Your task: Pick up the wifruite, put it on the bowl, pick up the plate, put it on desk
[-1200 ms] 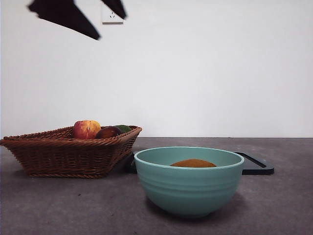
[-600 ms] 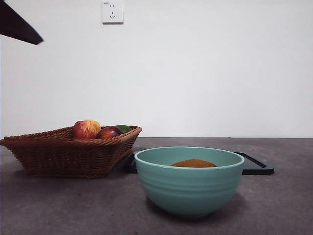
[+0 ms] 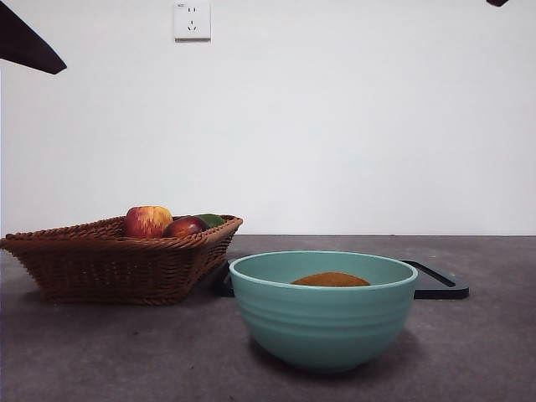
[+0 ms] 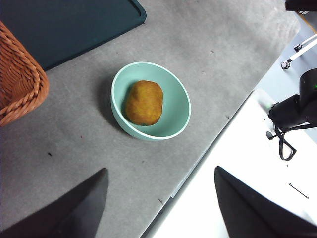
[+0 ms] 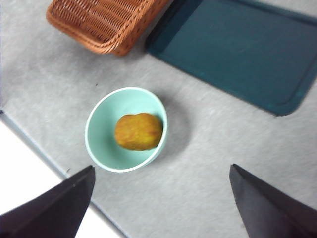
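Brown wifruite (image 4: 144,102) lying inside the mint-green bowl (image 4: 176,117), on its side, touching the bottom. Bowl standing upright on the grey desk (image 3: 100,352), near the front edge. Woven basket (image 3: 117,261) near the left edge of the desk, a bit further back, with a red-yellow apple (image 3: 148,221), a dark red fruit (image 3: 185,226) and something green (image 3: 213,219) inside. Flat dark tray (image 5: 237,49) lying behind the bowl, just beside the basket, close to the back of the desk.

Left gripper (image 4: 158,208) high above the desk's front edge, jaws wide apart, holding nothing. Right gripper (image 5: 158,203) also high up over the bowl's side of the desk, jaws wide apart, holding nothing. Only black tips at the top corners in the front view.
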Robot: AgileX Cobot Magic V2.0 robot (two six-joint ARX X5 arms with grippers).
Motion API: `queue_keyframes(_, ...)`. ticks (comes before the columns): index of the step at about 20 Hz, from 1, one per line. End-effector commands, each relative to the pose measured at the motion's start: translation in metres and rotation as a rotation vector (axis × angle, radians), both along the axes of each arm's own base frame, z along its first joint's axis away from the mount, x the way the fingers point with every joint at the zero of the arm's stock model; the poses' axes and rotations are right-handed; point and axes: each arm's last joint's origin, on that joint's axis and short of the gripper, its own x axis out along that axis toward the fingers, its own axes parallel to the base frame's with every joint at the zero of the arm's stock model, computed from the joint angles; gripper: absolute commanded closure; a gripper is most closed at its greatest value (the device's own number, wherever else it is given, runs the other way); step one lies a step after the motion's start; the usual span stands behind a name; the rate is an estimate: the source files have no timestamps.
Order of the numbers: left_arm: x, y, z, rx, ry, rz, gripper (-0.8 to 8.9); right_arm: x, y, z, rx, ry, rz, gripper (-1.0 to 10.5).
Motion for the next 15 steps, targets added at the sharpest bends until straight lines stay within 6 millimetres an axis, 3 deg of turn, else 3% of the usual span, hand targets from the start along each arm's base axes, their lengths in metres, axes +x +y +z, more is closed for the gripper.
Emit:
queue_keyframes(1,0.001,-0.002,0.002,-0.005,-0.022,-0.022,4.7,0.004,0.006,-0.007,0.008,0.057,0.001,5.1)
queue_keyframes(8,0.001,-0.002,0.002,-0.005,-0.023,-0.022,4.7,0.017,0.031,-0.046,0.052,0.141,0.022,5.2)
queue_keyframes(15,0.001,-0.002,0.002,-0.006,-0.023,-0.022,4.7,0.031,0.058,-0.079,0.007,0.126,-0.01,6.0)
